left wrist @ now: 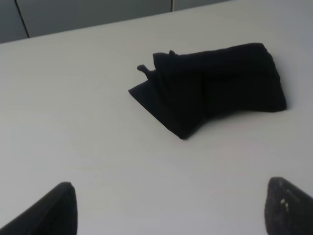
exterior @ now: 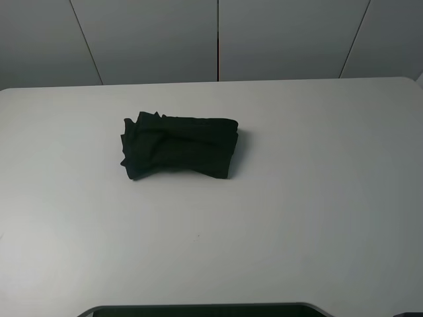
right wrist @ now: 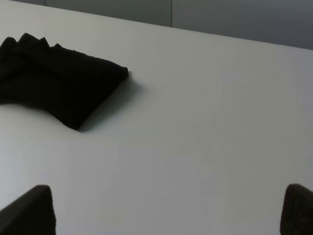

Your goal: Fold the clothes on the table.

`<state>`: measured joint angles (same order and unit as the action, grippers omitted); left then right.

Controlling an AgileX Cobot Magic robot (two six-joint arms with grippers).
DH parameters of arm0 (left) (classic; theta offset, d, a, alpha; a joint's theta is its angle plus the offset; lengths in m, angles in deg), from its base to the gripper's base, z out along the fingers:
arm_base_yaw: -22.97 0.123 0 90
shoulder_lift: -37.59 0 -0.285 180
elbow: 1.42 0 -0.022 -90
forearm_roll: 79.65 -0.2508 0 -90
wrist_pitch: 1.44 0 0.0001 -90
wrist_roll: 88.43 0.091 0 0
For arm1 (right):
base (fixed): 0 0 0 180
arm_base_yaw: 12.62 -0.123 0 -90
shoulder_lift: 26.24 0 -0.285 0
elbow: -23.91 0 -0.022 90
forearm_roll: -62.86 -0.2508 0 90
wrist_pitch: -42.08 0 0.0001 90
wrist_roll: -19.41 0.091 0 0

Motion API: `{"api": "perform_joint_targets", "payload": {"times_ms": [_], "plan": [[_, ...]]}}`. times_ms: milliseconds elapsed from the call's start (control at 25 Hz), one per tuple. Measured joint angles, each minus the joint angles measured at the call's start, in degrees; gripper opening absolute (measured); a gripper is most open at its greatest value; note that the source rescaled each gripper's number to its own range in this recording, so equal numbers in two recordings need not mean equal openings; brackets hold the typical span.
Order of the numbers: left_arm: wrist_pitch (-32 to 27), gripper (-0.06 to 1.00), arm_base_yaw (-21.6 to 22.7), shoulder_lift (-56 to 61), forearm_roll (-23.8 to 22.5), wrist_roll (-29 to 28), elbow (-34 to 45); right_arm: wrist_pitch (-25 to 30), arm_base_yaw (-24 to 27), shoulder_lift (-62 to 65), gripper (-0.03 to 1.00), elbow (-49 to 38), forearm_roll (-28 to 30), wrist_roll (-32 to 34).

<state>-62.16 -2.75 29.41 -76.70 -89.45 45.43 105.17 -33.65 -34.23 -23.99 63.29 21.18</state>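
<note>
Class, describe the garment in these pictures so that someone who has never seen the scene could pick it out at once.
Start from the wide white table that fills the high view. A little left of its middle, towards the far edge, lies the black T-shirt, folded into a compact bundle with uneven layered edges at its left end. It is the only dark thing lying on the pale tabletop, and neither gripper touches it.

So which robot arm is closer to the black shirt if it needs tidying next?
Probably the left. The folded black shirt lies left of the table's middle, on the left arm's side, and sits more centrally ahead of the open left gripper. The right gripper, also open, sees it off to one side.
</note>
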Motion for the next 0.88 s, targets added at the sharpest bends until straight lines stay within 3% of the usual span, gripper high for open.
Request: {"api": "perform_joint_targets", "payload": {"times_ms": [600, 760, 880], "plan": [[-1.06, 1.0, 0.04, 0.39, 0.11, 0.0, 1.08, -0.21, 0.0, 0.22, 0.99, 0.0, 0.0, 0.0], [-1.06, 1.0, 3.66, 0.39, 0.32, 0.0, 1.08, -0.21, 3.46, 0.22, 0.99, 0.0, 0.0, -0.22], [-1.06, 1.0, 9.23, 0.39, 0.32, 0.0, 1.08, -0.21, 7.41, 0.22, 0.99, 0.0, 0.0, -0.31]]}}
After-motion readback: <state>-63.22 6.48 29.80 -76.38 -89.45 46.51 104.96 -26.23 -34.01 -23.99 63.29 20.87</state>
